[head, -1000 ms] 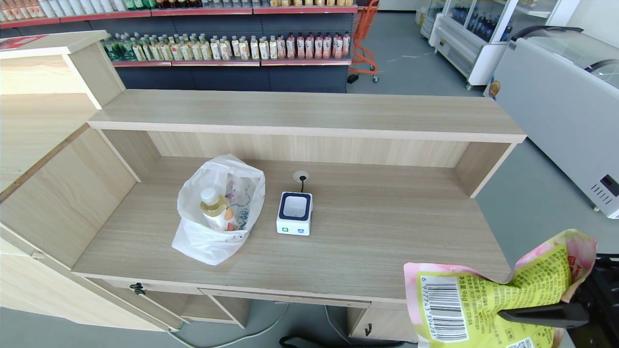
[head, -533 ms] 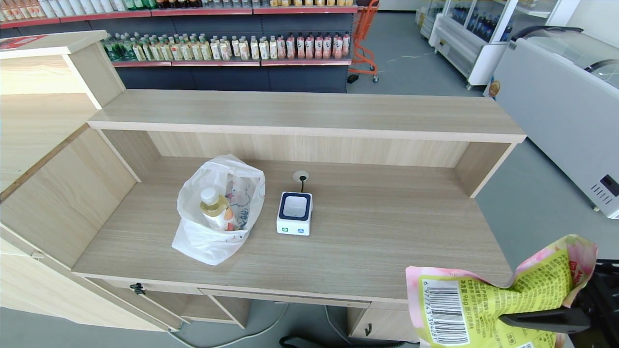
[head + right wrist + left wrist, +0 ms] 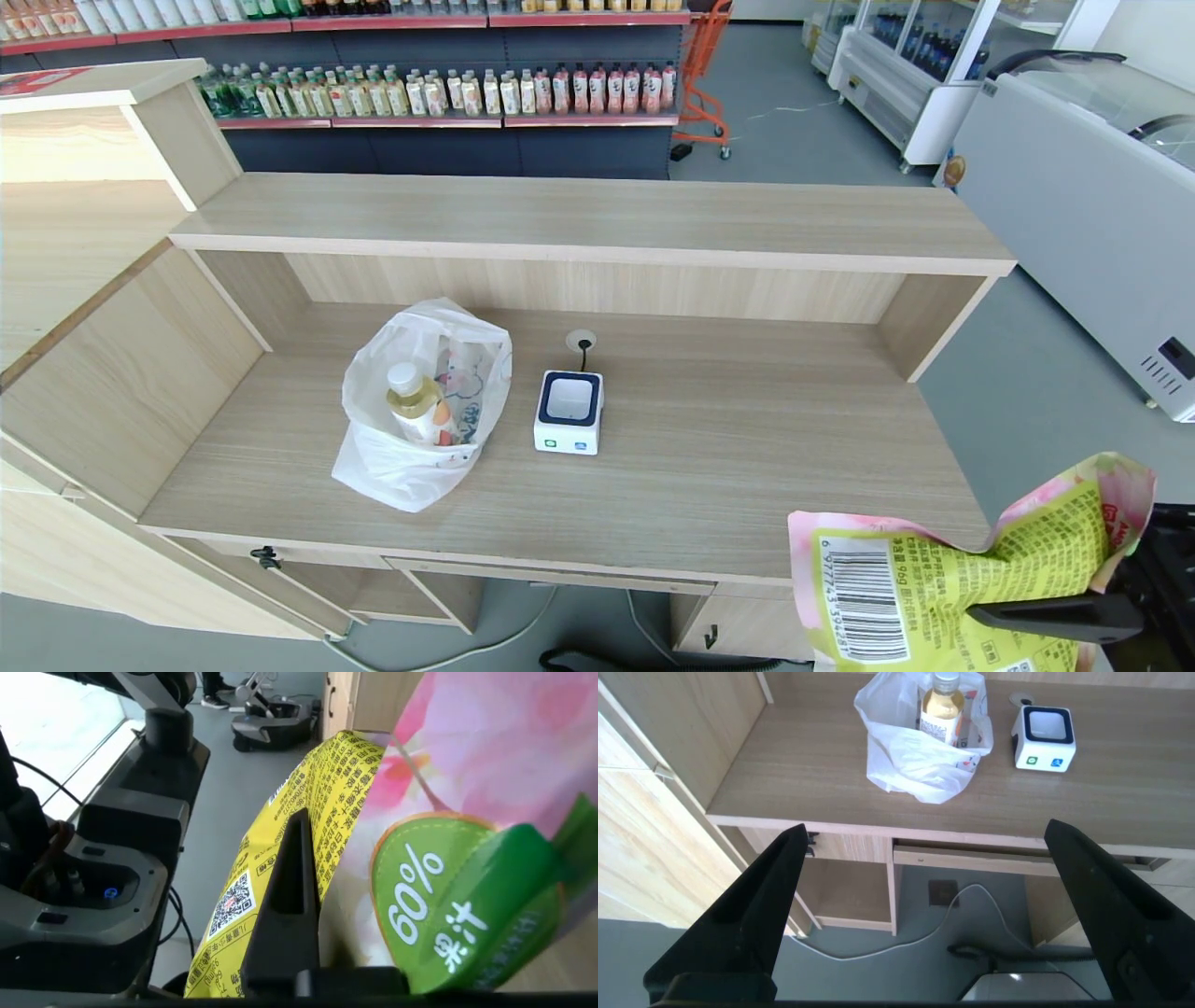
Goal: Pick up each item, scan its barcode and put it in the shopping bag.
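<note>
A pink and yellow snack pouch [image 3: 943, 579] hangs off the counter's front right corner, its barcode [image 3: 864, 597] facing up. My right gripper [image 3: 1041, 611] is shut on it, one black finger [image 3: 294, 896] lying across the yellow back. The white shopping bag [image 3: 415, 439] stands on the counter's left part with a tea bottle [image 3: 411, 397] and another packet inside. The small white scanner [image 3: 569, 411] sits just right of the bag. My left gripper [image 3: 926, 831] hangs open below the counter's front edge, holding nothing, with the bag [image 3: 920, 751] and scanner [image 3: 1044, 737] beyond it.
The wooden counter [image 3: 747, 448] has a raised back shelf [image 3: 597, 219] and side walls. A cable hole [image 3: 581, 340] lies behind the scanner. Drawers [image 3: 971, 854] sit under the front edge. Store shelves, an orange cart and freezers [image 3: 1074, 187] stand beyond.
The pouch in my right gripper has sunk a little and drifted slightly right. Bag, scanner and bottle have not moved.
</note>
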